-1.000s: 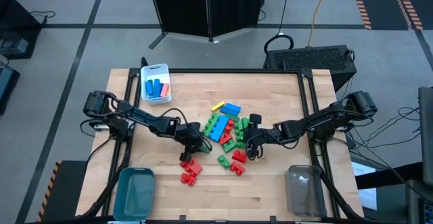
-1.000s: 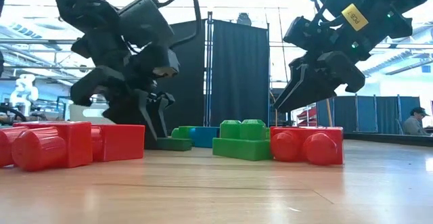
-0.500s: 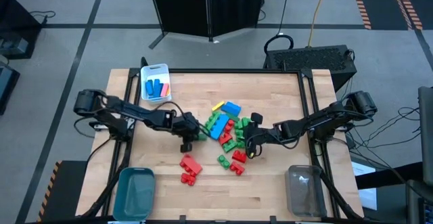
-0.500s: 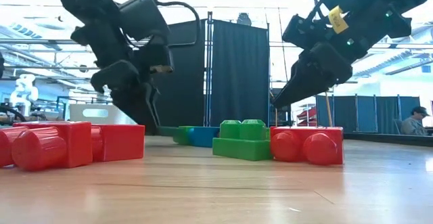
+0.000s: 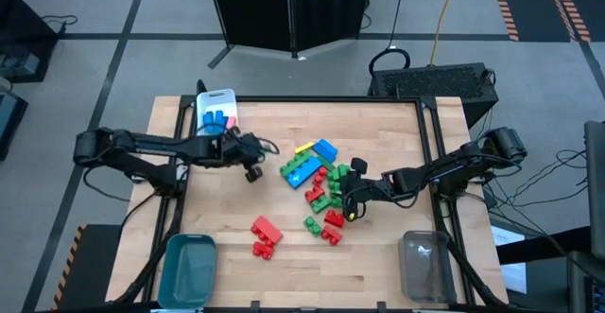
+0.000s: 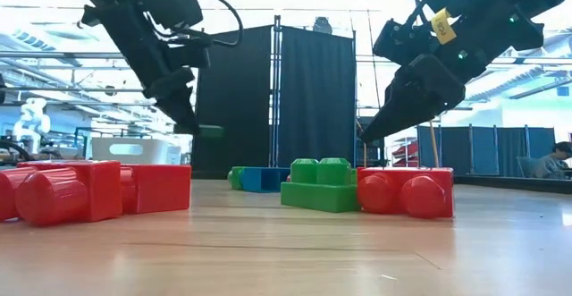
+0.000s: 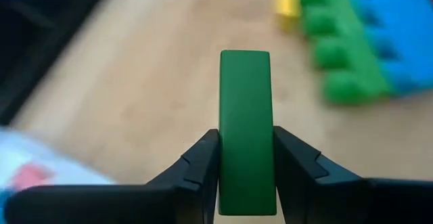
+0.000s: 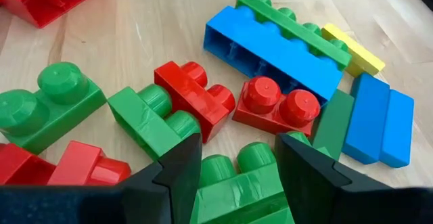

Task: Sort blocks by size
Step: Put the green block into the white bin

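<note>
A pile of blocks [image 5: 317, 181] in green, blue, red and yellow lies mid-table, with a few red ones [image 5: 265, 237] nearer the front. My left gripper [image 5: 251, 165] is shut on a thin green bar [image 7: 245, 116] left of the pile, above the table and near the white bin [image 5: 217, 114]. The bar also shows in the low view [image 6: 212, 131]. My right gripper [image 5: 347, 203] is open above the pile's right side. In the right wrist view its fingers [image 8: 177, 166] stand on either side of a green brick [image 8: 237, 180]. My left gripper pinches the green bar between its two fingers, on the bar's two long sides at the end nearest the wrist [image 7: 245, 180]. The rest of the bar sticks out past the fingertips. The fingers slant down from the table's left. The bar is lifted clear of the table.
The white bin at the far left holds blue and pink blocks. A teal bin [image 5: 189, 268] stands at the front left and a clear bin [image 5: 423, 266] at the front right. Bare wood lies between the pile and the white bin.
My left gripper has risen from the pile's left side and gone toward the table's left and far edges, toward the white bin. It carries the green bar, now lifted clear of the table. My right gripper has stayed over the pile.
</note>
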`<move>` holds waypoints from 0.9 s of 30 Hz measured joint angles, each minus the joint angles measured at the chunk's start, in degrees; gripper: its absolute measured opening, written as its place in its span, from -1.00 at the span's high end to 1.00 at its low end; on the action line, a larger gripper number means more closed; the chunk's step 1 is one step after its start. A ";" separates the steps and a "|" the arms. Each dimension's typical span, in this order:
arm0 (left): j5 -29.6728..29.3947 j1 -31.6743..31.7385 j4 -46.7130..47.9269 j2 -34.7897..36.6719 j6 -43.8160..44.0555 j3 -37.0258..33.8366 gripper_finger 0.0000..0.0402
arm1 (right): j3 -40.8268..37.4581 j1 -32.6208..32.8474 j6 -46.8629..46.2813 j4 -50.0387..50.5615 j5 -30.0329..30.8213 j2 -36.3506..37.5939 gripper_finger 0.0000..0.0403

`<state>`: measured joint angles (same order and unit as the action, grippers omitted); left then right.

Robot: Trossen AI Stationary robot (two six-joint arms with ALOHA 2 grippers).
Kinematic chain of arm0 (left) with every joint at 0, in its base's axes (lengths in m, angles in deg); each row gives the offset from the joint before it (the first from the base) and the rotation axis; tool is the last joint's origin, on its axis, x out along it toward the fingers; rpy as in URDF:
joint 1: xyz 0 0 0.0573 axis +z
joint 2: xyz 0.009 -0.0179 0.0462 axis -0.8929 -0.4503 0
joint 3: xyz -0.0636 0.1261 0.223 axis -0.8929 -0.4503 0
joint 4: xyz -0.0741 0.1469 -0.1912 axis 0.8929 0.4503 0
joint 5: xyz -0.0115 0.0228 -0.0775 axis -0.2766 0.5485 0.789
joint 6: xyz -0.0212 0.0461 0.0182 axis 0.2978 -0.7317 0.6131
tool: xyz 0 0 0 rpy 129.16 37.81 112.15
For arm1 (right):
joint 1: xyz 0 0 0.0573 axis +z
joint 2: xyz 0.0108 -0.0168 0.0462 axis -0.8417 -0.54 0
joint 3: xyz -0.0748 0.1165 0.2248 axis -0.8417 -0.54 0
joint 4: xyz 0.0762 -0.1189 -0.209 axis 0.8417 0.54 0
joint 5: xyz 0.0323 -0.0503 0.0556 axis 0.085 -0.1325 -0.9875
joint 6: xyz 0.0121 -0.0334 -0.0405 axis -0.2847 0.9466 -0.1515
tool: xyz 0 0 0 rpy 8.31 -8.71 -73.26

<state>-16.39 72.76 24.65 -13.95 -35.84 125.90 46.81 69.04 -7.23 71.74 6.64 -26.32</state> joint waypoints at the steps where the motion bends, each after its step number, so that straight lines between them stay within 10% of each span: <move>1: -1.23 1.22 0.74 0.74 0.91 0.00 0.49 | 0.00 0.00 0.00 0.00 0.00 0.00 0.13; 27: -11.92 28.80 7.53 4.29 10.28 0.02 0.49 | 0.02 0.02 -0.85 0.27 0.00 0.00 0.13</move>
<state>-28.31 101.56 32.18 -9.66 -25.56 125.92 46.83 69.07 -8.08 72.01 6.64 -26.32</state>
